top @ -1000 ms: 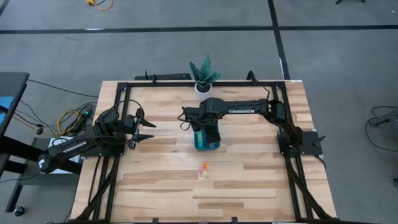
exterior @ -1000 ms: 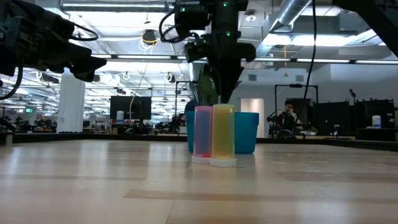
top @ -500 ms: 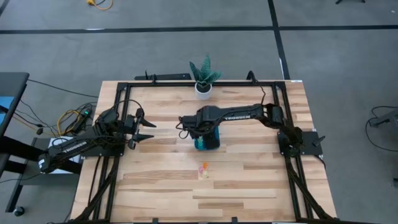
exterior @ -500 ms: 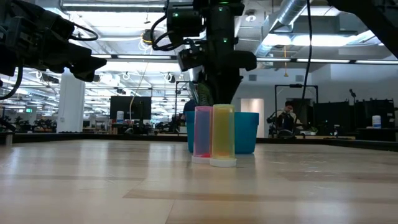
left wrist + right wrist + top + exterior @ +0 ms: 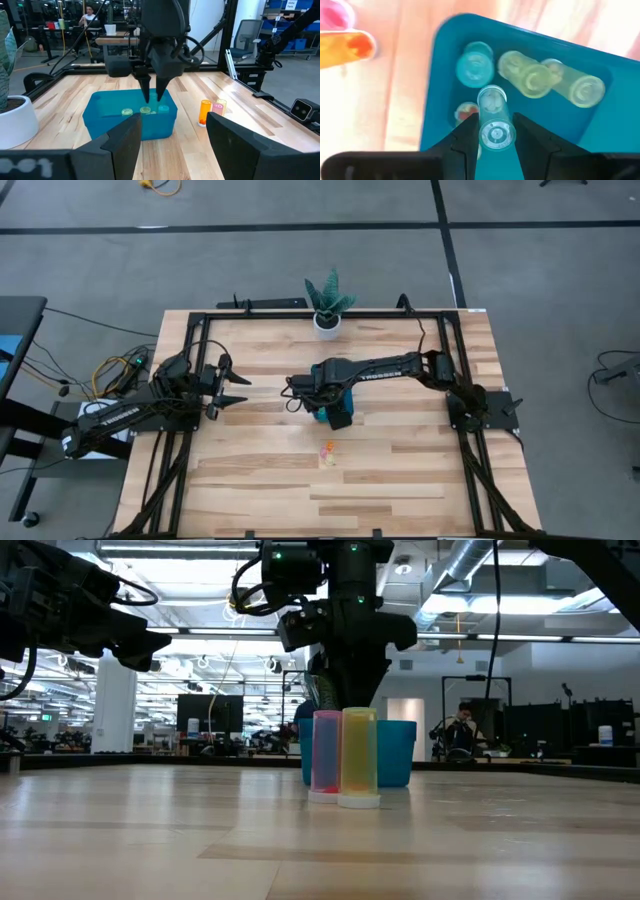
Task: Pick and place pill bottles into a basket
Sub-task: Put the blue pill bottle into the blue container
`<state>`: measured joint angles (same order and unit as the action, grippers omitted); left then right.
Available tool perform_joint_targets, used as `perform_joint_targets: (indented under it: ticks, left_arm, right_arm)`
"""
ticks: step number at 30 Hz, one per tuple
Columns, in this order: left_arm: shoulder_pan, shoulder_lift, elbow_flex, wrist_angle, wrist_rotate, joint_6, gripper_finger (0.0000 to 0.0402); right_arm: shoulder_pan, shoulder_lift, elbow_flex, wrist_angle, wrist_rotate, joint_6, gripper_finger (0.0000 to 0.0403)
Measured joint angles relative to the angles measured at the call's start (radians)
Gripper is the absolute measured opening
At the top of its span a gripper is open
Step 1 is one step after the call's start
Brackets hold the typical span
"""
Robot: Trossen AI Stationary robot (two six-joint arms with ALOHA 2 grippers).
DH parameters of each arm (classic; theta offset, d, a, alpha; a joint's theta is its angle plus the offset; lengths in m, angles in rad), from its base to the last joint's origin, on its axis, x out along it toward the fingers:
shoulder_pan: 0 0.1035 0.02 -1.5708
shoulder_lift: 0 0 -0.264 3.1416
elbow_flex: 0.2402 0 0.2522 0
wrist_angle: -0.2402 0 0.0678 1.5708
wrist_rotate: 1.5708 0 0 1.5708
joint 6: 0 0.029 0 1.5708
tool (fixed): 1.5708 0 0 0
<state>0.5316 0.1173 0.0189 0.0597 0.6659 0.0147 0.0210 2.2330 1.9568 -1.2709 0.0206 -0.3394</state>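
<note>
A: Low view first, nearest things: two bottles stand upright on the table, a pink one [image 5: 326, 754] and a yellow-orange one [image 5: 359, 756], side by side at centre frame. Just behind them sits the basket [image 5: 398, 752].

B: So those two and an orange one are left to do. What's in the basket?

A: In the right wrist view I count a teal bottle [image 5: 474, 63] and two yellowish ones [image 5: 526, 74] [image 5: 580, 87] standing inside, plus a red-tinged one [image 5: 466, 112] partly hidden. Roughly four in, as far as I can judge.

B: And the right gripper [image 5: 496, 131]?

A: Closed tight on a clear bottle [image 5: 494, 118], held over the basket's interior at lower centre of that frame. It looks about to go in, so I'd call the task past halfway.

B: The left gripper [image 5: 236, 389]?

A: Parked at centre left of the high view, well apart from the basket, fingers spread, nothing in them.

B: Any writing?

A: "TROSSEN" in white on the left arm [image 5: 120, 411]. The right arm [image 5: 380, 370] carries white lettering too, the same word.
</note>
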Motion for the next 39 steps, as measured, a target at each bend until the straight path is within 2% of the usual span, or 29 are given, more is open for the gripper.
perform_joint_targets:
  ticks: [6, 13, 23, 33, 39]
  left_arm:
    - [0.000, 0.000, 0.000, 0.000, 0.000, 0.000, 0.0213]
    - [0.000, 0.000, 0.000, 0.000, 0.000, 0.000, 0.0213]
    - [0.000, 0.000, 0.000, 0.000, 0.000, 0.000, 0.0213]
    - [0.000, 0.000, 0.000, 0.000, 0.000, 0.000, 0.0213]
    - [0.000, 0.000, 0.000, 0.000, 0.000, 0.000, 0.0213]
  right_arm:
    - [0.004, 0.000, 0.000, 0.000, -0.008, 0.006, 0.0103]
    - [0.006, 0.000, 0.000, 0.000, -0.072, 0.002, 0.0103]
    - [0.005, -0.001, 0.000, 0.001, -0.073, -0.007, 0.0104]
    - [0.005, -0.002, 0.000, 0.002, -0.073, -0.009, 0.0137]
    - [0.005, -0.002, 0.000, 0.002, -0.073, -0.009, 0.0143]
